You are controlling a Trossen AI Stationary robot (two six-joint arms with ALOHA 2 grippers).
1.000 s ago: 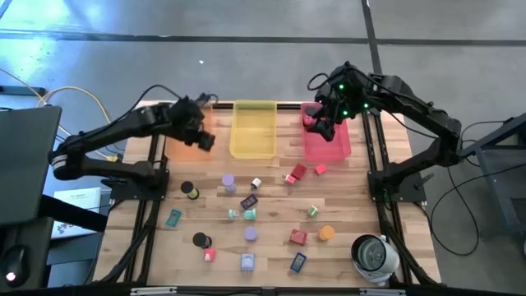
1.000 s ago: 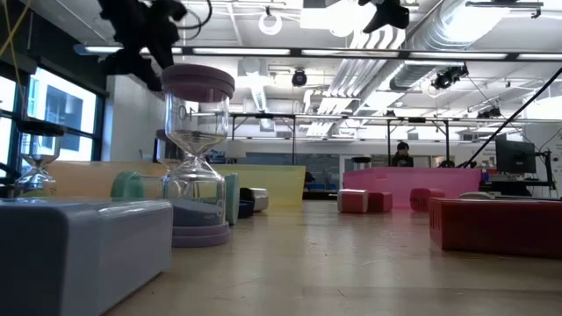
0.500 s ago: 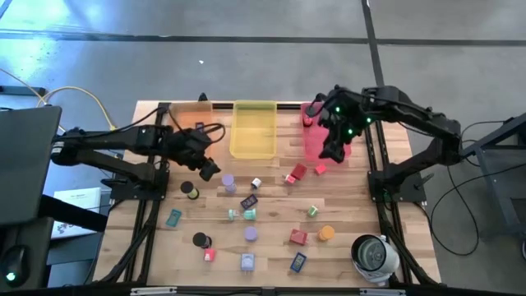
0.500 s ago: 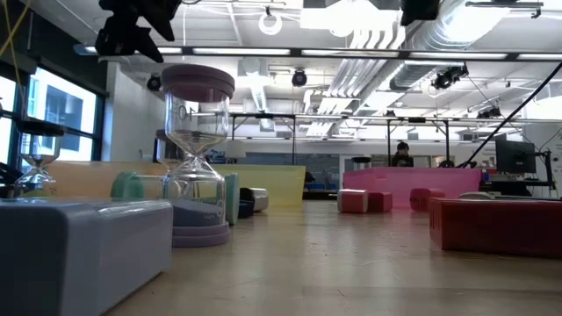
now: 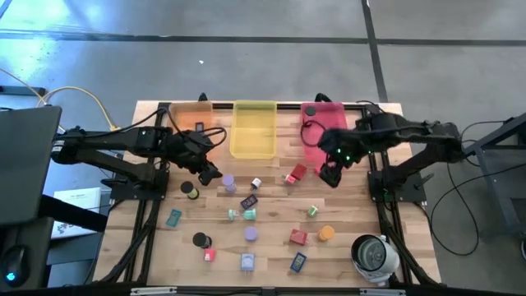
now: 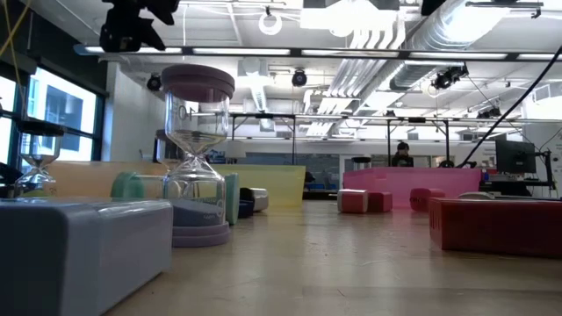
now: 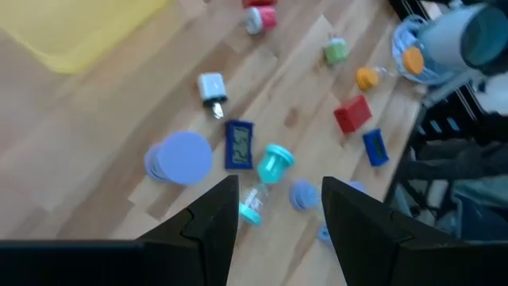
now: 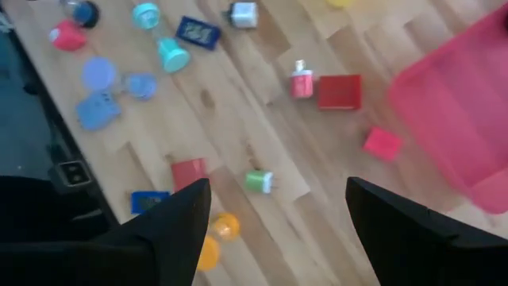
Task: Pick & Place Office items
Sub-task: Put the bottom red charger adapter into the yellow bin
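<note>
step: reach for next piece — centre gripper over 1 item, clear of neighbours | left gripper (image 5: 209,174) part-open, empty, high up beside lavender round disc (image 5: 228,180) | right gripper (image 5: 329,177) wide open, empty, near small red cube (image 5: 320,168) beside pink translucent tray (image 5: 339,109) | office items scattered across wooden tabletop (image 5: 353,205)

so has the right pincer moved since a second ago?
Yes. In the high view the right pincer has left the far part of the pink tray and now hangs open past the tray's near edge, above the small red pieces.
</note>
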